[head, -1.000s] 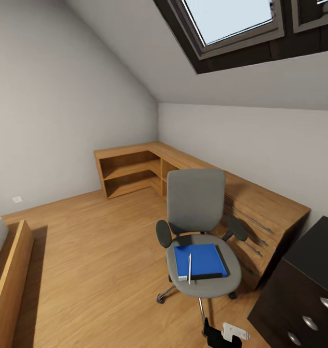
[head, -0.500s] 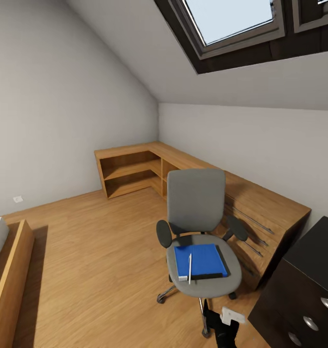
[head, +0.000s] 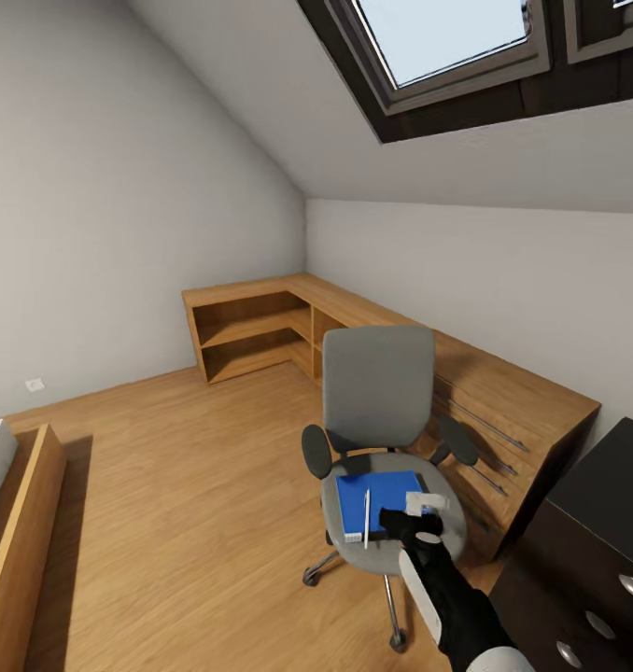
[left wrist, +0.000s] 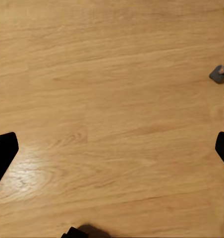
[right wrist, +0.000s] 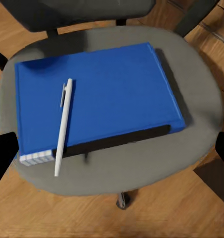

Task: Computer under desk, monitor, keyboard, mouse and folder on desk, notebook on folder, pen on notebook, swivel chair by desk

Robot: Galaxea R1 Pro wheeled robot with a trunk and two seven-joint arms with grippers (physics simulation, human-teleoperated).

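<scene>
A grey swivel chair (head: 382, 439) stands on the wooden floor (head: 186, 485) beside a long wooden corner surface (head: 466, 373) that runs along the far and right walls under a sloped ceiling with a skylight (head: 443, 33). On the chair's seat lies a stack: a blue notebook (head: 377, 499) on top of a dark folder (head: 405, 534), whose black edge shows along the near side. A white pen (head: 366, 518) lies on the notebook near its left edge, its lower end reaching past the notebook's near edge. In the right wrist view the same stack sits squarely on the seat, with the blue notebook (right wrist: 97, 101) covering most of the folder (right wrist: 117, 141) and the pen (right wrist: 63, 126) lying lengthwise across the cover.

The right claw (head: 412, 523) hovers over the seat's near right part, just above the stack's corner. Its fingers are spread wide, their dark tips at the two side edges of the right wrist view, holding nothing.

The left claw (left wrist: 112, 148) hangs over bare floor with its fingers also spread wide and holding nothing. A small grey object (left wrist: 219, 74) lies on the planks.

A dark drawer cabinet (head: 587, 579) stands at the right, and a wooden bed frame (head: 18, 532) is at the left.
</scene>
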